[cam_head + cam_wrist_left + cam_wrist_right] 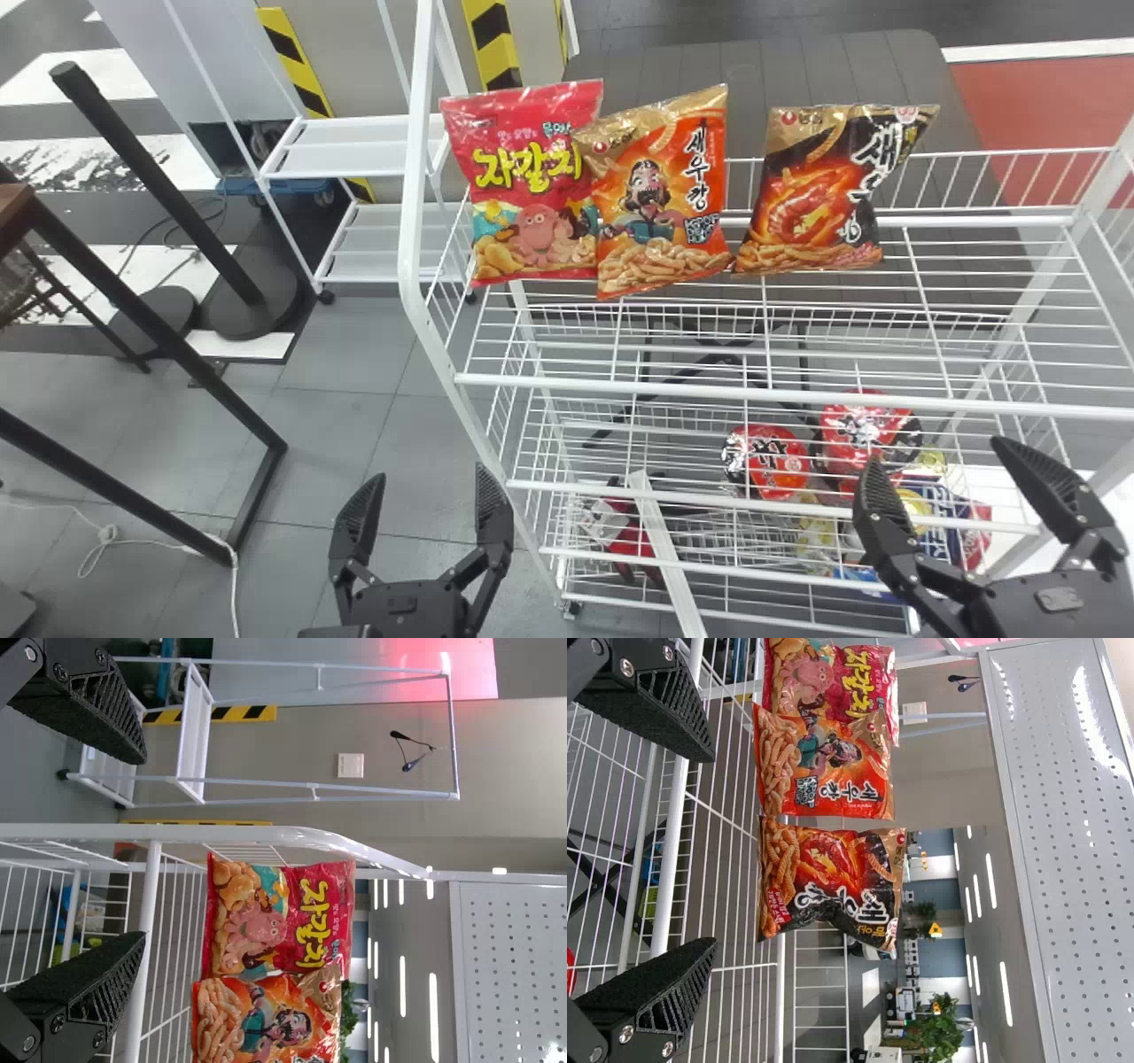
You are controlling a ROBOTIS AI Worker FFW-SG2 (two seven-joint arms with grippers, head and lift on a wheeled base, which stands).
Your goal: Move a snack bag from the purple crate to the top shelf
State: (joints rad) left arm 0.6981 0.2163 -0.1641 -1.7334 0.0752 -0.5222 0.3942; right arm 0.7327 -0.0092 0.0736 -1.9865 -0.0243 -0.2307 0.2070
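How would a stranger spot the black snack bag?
Find the white wire rack, then its top shelf. The black bag stands rightmost of three; its large black area sets it apart from the orange bag beside it and the red bag.

Ceiling lights (1005,994) glow white, and glare streaks the perforated panel (1081,859).

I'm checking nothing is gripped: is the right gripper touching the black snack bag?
Apart. The head view shows it: the open right gripper is well short of the black snack bag, with the shelf's white front rail between them.
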